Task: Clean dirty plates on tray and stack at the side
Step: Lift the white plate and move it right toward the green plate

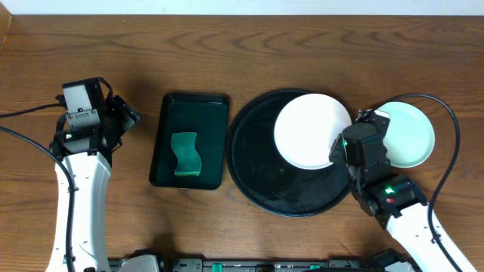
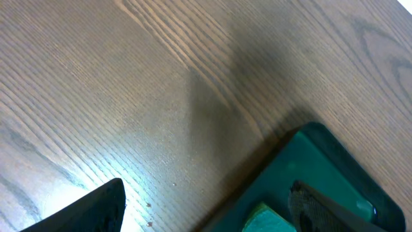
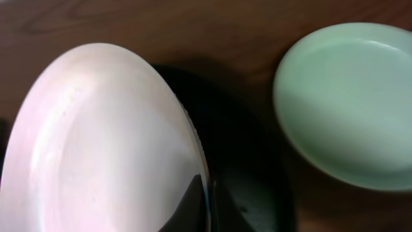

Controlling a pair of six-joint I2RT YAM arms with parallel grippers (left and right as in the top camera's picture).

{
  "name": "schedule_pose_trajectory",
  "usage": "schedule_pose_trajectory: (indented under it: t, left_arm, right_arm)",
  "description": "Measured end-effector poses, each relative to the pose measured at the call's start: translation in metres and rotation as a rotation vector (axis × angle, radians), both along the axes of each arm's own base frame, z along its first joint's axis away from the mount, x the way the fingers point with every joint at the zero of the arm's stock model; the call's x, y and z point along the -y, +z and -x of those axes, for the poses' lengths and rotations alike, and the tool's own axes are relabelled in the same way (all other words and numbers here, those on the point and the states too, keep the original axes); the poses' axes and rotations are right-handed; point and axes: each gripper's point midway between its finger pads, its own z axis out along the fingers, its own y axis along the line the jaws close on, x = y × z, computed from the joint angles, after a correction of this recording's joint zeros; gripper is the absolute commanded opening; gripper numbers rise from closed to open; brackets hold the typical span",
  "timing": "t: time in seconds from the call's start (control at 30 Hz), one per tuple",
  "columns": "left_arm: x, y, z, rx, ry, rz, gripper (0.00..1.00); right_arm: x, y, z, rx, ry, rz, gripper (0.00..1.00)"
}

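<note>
Your right fingers pinch the rim of 1 white plate over the tray, 1 mint plate to their right; left fingers spread apart.

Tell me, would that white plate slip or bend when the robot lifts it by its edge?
Probably stiff: the white plate shows no bend though the right gripper pinches only its rim. Its glossy surface suggests it may slip or swing in so narrow a grip. It looks hard, so possibly breakable if dropped.
</note>
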Motion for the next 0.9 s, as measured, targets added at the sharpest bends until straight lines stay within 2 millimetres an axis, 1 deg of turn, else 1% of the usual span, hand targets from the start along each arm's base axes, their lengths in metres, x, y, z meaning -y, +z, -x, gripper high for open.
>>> schedule_pose_trajectory:
  t: [0.33,0.47,0.63,0.77,0.9]
  left_arm:
    - [0.0,0.0,0.0,0.0,0.0,0.0,0.81]
    - [0.0,0.0,0.0,0.0,0.0,0.0,0.81]
    - [0.0,0.0,0.0,0.0,0.0,0.0,0.81]
    - [0.0,0.0,0.0,0.0,0.0,0.0,0.81]
    - [0.0,0.0,0.0,0.0,0.0,0.0,0.81]
  right_arm:
    - [0.035,0.035,0.02,-0.086,-0.097,0.172,0.02]
    - [0.044,0.047,0.028,-0.103,-0.118,0.235,0.01]
    - [0.047,0.06,0.032,-0.132,-0.119,0.299,0.02]
    - [0.046,0.066,0.027,-0.147,-0.121,0.342,0.01]
    - [0.04,0.069,0.015,-0.138,-0.11,0.402,0.01]
